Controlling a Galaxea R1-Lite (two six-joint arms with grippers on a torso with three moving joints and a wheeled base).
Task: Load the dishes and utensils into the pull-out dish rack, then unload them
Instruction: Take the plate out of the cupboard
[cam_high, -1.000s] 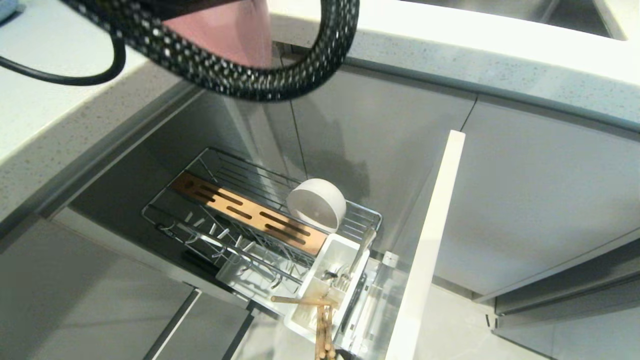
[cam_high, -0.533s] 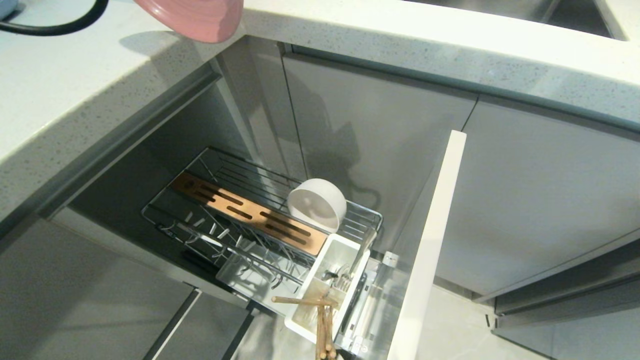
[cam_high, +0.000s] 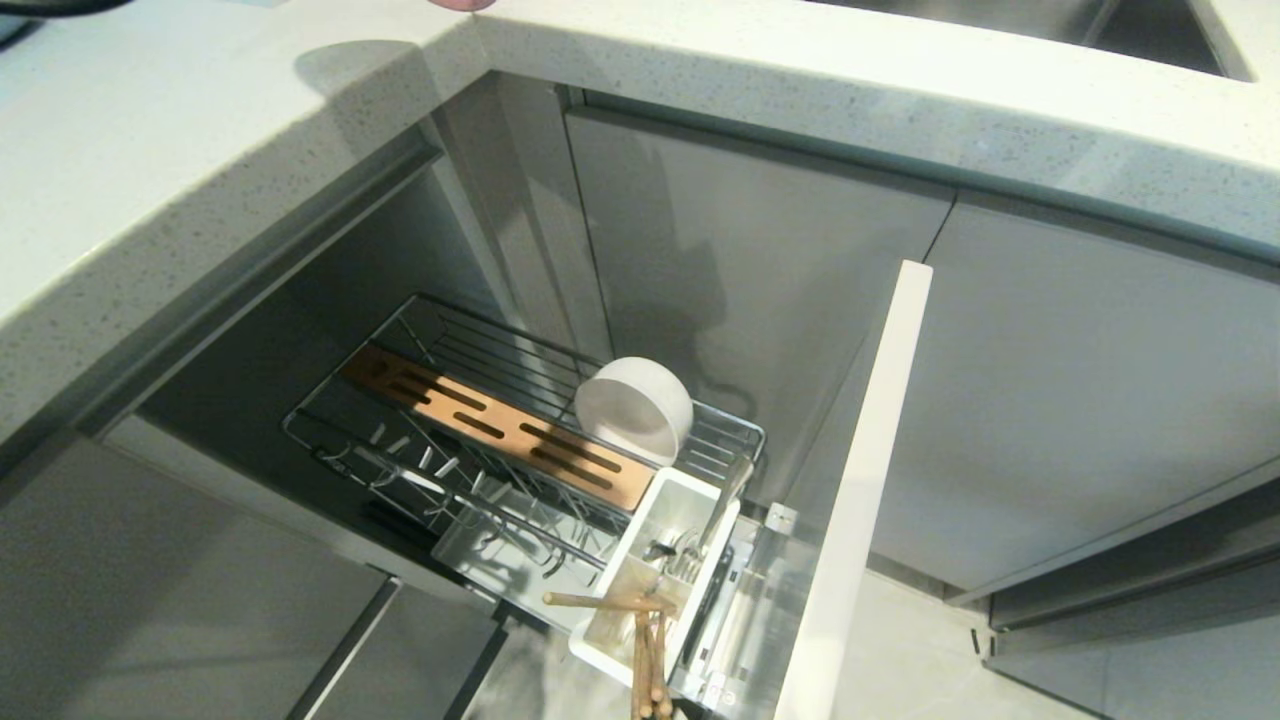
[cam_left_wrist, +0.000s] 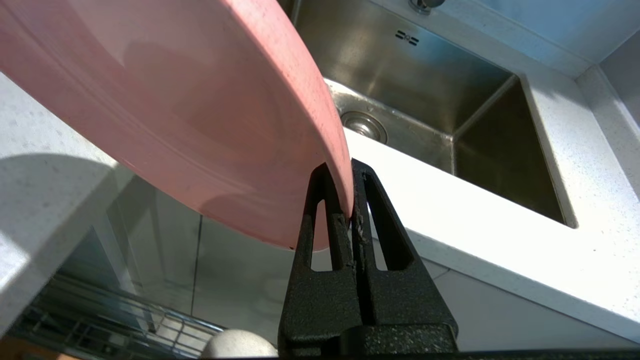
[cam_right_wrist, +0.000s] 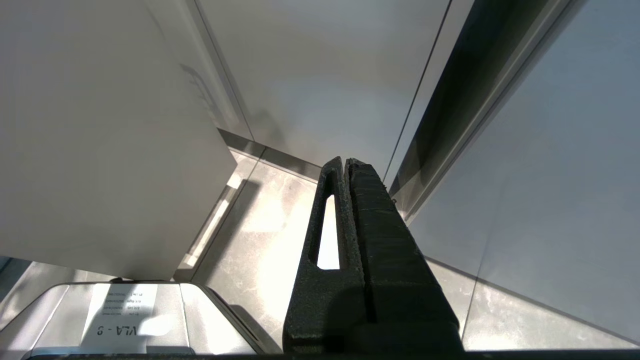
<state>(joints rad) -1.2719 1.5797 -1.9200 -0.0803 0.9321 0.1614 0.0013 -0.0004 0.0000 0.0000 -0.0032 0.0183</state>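
The left gripper (cam_left_wrist: 345, 212) clamps the pink plate's (cam_left_wrist: 200, 115) rim, with the steel sink (cam_left_wrist: 440, 100) beyond its fingers and the white counter (cam_left_wrist: 475, 225) beside them. A second ago the plate and arm filled the head view's top; now only a pink sliver (cam_high: 462, 4) shows. The right gripper (cam_right_wrist: 345, 165) hangs clenched and empty beside the cabinet fronts (cam_right_wrist: 325, 75).

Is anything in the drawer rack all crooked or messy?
Yes. The chopsticks lie messily across the white cutlery tub, one crosswise on its rim, others poking out past its end. The white bowl rests tipped on its side in the rack.

Speckled countertop (cam_high: 700, 90), steel sink (cam_left_wrist: 430, 95), grey cabinets (cam_high: 760, 300)
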